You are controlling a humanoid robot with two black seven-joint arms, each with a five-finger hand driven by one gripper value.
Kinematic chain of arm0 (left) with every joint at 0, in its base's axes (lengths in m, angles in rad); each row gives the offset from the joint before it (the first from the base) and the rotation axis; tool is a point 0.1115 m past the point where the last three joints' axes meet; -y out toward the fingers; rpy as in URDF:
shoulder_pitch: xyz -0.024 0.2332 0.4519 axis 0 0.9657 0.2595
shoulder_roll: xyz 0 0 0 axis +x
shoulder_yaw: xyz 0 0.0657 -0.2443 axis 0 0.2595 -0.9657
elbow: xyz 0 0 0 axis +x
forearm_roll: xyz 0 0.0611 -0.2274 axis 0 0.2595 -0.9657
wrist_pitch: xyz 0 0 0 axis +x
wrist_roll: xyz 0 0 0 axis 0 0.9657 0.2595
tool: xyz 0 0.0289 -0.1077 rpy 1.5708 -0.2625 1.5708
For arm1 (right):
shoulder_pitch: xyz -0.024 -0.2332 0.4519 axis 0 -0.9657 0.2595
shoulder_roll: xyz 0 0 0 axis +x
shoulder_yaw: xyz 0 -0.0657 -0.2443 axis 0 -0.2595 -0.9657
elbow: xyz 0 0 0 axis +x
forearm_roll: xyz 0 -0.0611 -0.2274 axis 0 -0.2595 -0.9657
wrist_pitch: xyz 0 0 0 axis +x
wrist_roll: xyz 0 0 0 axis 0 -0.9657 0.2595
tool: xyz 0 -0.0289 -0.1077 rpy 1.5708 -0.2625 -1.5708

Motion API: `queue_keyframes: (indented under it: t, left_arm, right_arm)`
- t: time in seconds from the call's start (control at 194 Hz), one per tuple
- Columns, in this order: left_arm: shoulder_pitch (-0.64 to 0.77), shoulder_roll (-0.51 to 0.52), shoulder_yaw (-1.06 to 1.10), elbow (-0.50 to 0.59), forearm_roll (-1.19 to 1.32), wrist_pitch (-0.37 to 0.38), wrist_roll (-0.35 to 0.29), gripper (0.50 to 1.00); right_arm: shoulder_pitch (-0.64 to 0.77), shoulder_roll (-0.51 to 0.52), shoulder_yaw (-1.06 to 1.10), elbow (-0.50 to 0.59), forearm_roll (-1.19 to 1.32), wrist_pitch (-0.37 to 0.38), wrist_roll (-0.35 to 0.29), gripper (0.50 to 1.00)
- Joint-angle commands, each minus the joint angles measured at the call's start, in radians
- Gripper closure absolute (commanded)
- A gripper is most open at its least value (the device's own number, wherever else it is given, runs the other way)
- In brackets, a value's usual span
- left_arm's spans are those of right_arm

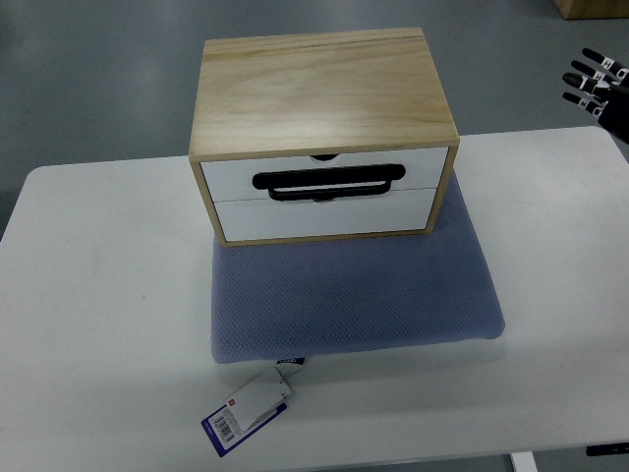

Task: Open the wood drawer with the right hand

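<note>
Right hand (596, 81): black with white-marked fingers, at the upper right edge, above the bench's far corner; fingers spread, holding nothing; well apart from the box.
Left hand: out of view.
Drawer box (324, 133): pale wooden box with a plain plank top and two white drawer fronts stacked one over the other; sits on the far part of the pad, front facing the near side.
Handle (328, 182): black flat loop across the seam between the two fronts; both drawers shut, by the look of it; which front carries the loop, hard to tell.
Stage: right hand in motion, clear of the box.
Risk: box light and unfixed, likely to slide forward on the pad rather than yield a drawer; narrow handle slot, easy for thick fingers to miss or jam; pull off-axis, drawer binding.
Surface: blue-grey woven cushion pad (354, 295) on a white bench (108, 295); white and blue barcode tag (248, 411) trailing from the pad's near edge.
Room: grey floor beyond; brown cardboard corner (590, 8) at top right.
</note>
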Motion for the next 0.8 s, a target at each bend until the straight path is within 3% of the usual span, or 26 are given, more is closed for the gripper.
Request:
queue_keyframes:
  t: [0.0, 0.149, 0.252, 0.443, 0.504, 0.53, 0.792]
  left_arm:
    - [0.000, 0.000, 0.000, 0.000, 0.000, 0.000, 0.001, 0.500]
    - [0.000, 0.000, 0.000, 0.000, 0.000, 0.000, 0.000, 0.500]
    - [0.000, 0.000, 0.000, 0.000, 0.000, 0.000, 0.000, 0.500]
    - [0.000, 0.000, 0.000, 0.000, 0.000, 0.000, 0.001, 0.500]
    - [0.000, 0.000, 0.000, 0.000, 0.000, 0.000, 0.000, 0.500]
    - [0.000, 0.000, 0.000, 0.000, 0.000, 0.000, 0.001, 0.500]
    - [0.000, 0.000, 0.000, 0.000, 0.000, 0.000, 0.000, 0.500]
  right_arm:
    - [-0.002, -0.035, -0.004, 0.004, -0.053, -0.032, 0.041, 0.554]
    - [-0.001, -0.076, -0.006, 0.036, -0.116, -0.054, 0.047, 0.560]
    - [-0.002, -0.115, -0.013, 0.078, -0.145, -0.022, 0.045, 0.560]
    - [0.001, -0.221, -0.053, 0.197, -0.220, 0.172, 0.067, 0.554]
    - [0.001, -0.224, -0.053, 0.200, -0.219, 0.172, 0.073, 0.554]
    - [0.002, -0.250, -0.042, 0.208, -0.223, 0.172, 0.107, 0.552]
    - [0.049, -0.323, 0.005, 0.210, -0.226, 0.172, 0.111, 0.552]
